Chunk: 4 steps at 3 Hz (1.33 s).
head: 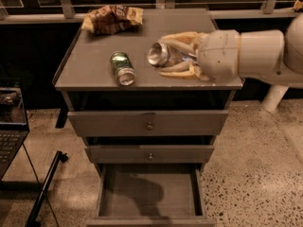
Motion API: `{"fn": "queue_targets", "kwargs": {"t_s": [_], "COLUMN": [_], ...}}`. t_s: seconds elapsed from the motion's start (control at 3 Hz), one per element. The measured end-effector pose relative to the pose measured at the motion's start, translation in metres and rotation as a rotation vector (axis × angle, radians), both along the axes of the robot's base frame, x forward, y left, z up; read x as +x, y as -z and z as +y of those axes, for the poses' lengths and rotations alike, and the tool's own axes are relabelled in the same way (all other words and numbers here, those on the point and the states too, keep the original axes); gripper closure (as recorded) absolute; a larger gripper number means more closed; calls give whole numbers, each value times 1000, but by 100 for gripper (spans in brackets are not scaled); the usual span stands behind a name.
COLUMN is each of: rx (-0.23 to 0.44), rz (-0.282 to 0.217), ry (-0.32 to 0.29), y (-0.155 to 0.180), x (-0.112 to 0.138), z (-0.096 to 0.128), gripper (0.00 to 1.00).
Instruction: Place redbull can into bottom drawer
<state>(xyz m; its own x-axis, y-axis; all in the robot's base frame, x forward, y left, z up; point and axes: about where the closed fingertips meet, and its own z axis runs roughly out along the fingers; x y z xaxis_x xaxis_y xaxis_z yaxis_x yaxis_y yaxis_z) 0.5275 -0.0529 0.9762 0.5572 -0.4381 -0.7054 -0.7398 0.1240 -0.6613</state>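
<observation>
A grey cabinet stands in a dim room, and its flat counter (90,56) carries a few loose things. A crumpled snack bag (112,18) lies at the back left. A green can (123,68) lies on its side near the front edge, left of the middle. The robot's pale arm (255,53) reaches in from the right. Its hand (165,56) sits over the right front part of the counter, with the fingers (177,42) clamped above and below the redbull can (161,54). The redbull can is held on its side with its shiny silver top turned toward the left; it does not touch the surface. It is just to the right of the green can and apart from it. Below the counter, two shallow drawers with a round knob (149,125) on each are closed. The bottom drawer (180,193) is pulled out, showing a plain grey floor with a soft shadow across it. The room's floor (255,164) is speckled stone. An open laptop (9,122) sits at the left edge, with a thin black rod (45,188) leaning beside it. A white post (272,98) stands behind the arm on the right.
</observation>
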Motion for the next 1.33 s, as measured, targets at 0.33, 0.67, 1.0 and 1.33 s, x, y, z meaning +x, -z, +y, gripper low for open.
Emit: {"fn": "queue_targets", "kwargs": {"t_s": [0.33, 0.67, 1.0, 1.33], "rx": [67, 58, 69, 88], "rz": [45, 130, 237, 361], "ry": [141, 227, 265, 286], "y": [37, 120, 205, 279], "x": [-20, -35, -45, -49], "z": [-17, -35, -53, -70], "gripper": [100, 100, 100, 100]}}
